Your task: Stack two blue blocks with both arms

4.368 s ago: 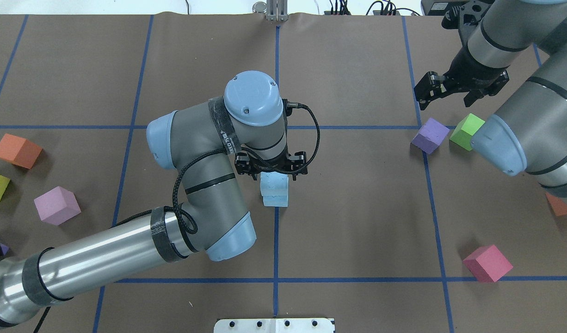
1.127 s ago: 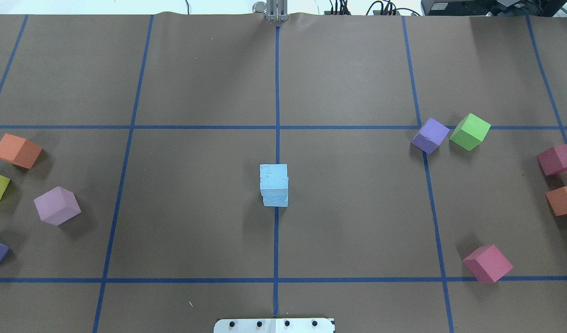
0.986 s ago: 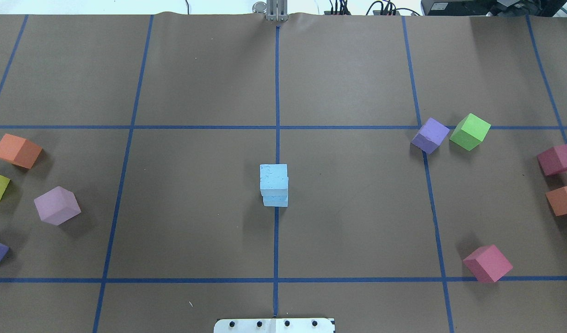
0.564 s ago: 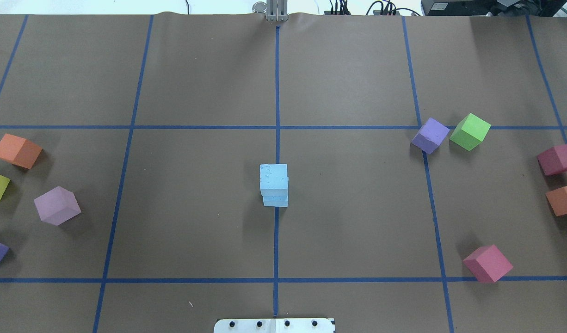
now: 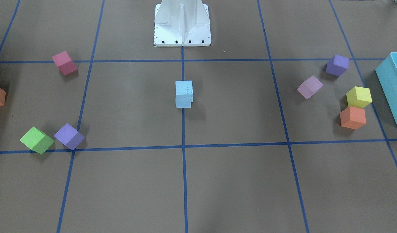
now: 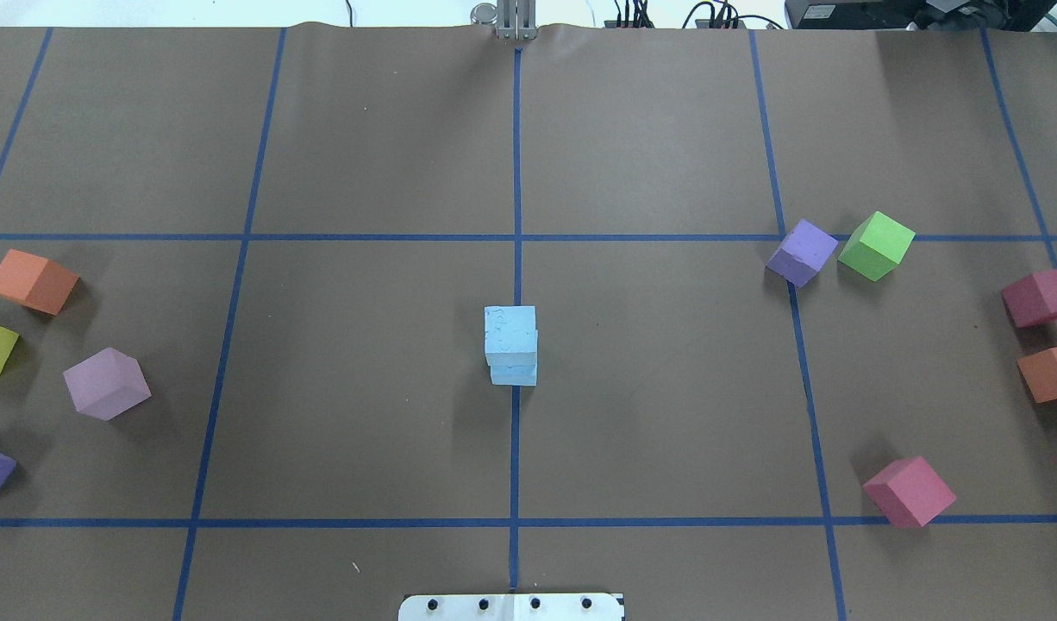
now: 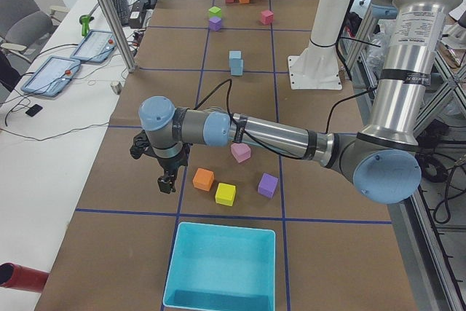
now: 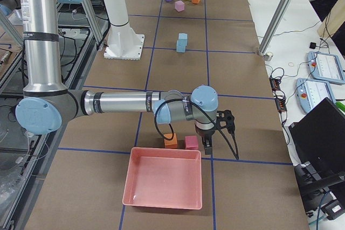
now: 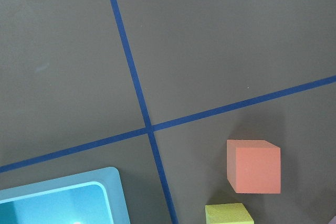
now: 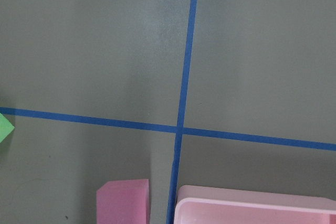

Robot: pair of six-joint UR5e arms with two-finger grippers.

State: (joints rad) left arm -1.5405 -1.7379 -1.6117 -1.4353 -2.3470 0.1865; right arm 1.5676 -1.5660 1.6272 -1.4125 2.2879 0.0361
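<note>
The two blue blocks stand stacked at the table's middle on the centre blue line: the top one (image 6: 510,334) sits on the bottom one (image 6: 513,375), slightly offset. The stack also shows in the front view (image 5: 184,94), the exterior left view (image 7: 235,63) and the exterior right view (image 8: 182,42). No gripper touches it. My left gripper (image 7: 166,182) hangs over the table's left end, near an orange cube (image 7: 203,178). My right gripper (image 8: 207,143) hangs over the right end, next to a pink cube (image 8: 191,143). The left one is open; I cannot tell whether the right one is open or shut.
A teal bin (image 7: 222,267) stands at the left end and a pink bin (image 8: 161,179) at the right end. Purple (image 6: 802,252), green (image 6: 876,246), pink (image 6: 909,492), orange (image 6: 32,281) and lilac (image 6: 106,384) cubes lie scattered at the sides. The white base (image 5: 182,29) stands on my side of the stack.
Since 4.4 s ago both arms have left the overhead view; the left gripper, then at the stack, is now away. Over the last second nothing has moved.
</note>
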